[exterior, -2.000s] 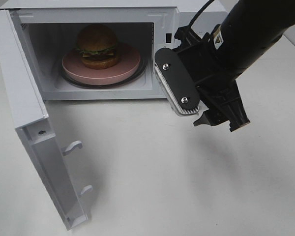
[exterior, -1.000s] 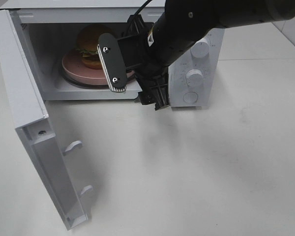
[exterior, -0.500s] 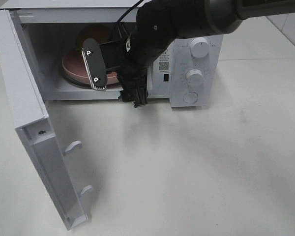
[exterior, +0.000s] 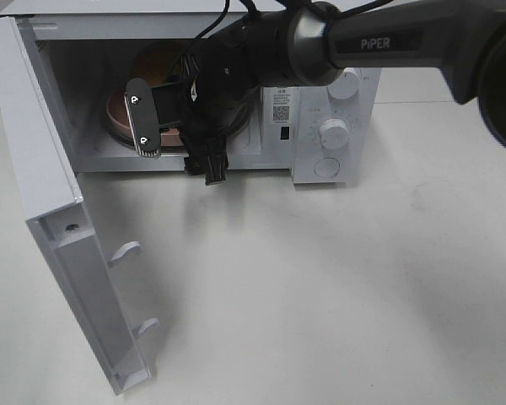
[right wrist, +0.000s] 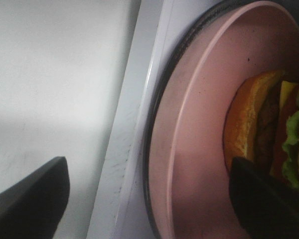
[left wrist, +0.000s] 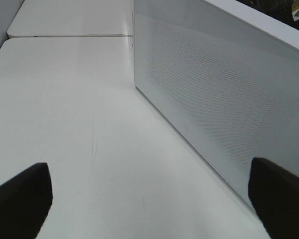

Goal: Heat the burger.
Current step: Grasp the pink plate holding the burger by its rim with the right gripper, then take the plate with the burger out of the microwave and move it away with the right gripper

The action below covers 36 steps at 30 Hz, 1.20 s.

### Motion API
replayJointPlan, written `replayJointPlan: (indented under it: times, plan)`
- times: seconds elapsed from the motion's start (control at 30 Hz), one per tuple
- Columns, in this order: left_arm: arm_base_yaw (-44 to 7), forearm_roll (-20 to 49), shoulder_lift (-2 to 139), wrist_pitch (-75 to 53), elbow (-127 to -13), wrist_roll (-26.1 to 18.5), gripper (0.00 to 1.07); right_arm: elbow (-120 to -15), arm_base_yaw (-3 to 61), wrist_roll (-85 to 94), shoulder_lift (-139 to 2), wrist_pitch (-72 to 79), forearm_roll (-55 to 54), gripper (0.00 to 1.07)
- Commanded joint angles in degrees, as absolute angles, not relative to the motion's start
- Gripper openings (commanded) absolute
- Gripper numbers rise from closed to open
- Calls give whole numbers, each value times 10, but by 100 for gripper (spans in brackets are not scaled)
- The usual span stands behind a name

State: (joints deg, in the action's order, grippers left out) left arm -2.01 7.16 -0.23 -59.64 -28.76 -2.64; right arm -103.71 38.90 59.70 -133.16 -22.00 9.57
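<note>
Exterior high view, white bench (exterior: 337, 295), open microwave (exterior: 333, 110), right arm (exterior: 379, 42) stretched across from the right to its cavity mouth, right hand (exterior: 180, 166) wide and empty before the pink plate (exterior: 118, 114), burger (exterior: 154, 61) on that plate inside, left hand (left wrist: 149, 199) wide, empty, beside the microwave.

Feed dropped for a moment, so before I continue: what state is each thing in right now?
microwave door: swung wide open.
burger: on the pink plate, inside the microwave.
pink plate: inside, resting on the turntable.
right gripper: open, at the microwave's mouth, holding nothing.
left gripper: open, empty, beside the microwave's outer wall.
</note>
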Motion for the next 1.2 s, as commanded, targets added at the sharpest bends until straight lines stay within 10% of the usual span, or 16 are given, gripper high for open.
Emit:
replayJointPlan:
  times: [0.03,0.53,0.73,0.9,1.2]
  plan:
    - [-18,70,-14,-595,-287,-27,100,-1079,385,588,-1362,-235,97,83]
    - [-18,63,-14,-595,-287,-27,100,-1159,367,588,-1423,-250,96,78]
    - [-18,63,-14,-595,-287,-27,100,-1160,367,587,-1424,-250,95,48]
    - [-18,63,-14,-595,-287,-27,100,-1160,370,587,-1419,-266,93,3]
    - [-18,63,-14,-595,-287,-27,100,-1160,383,588,-1408,-311,93,0]
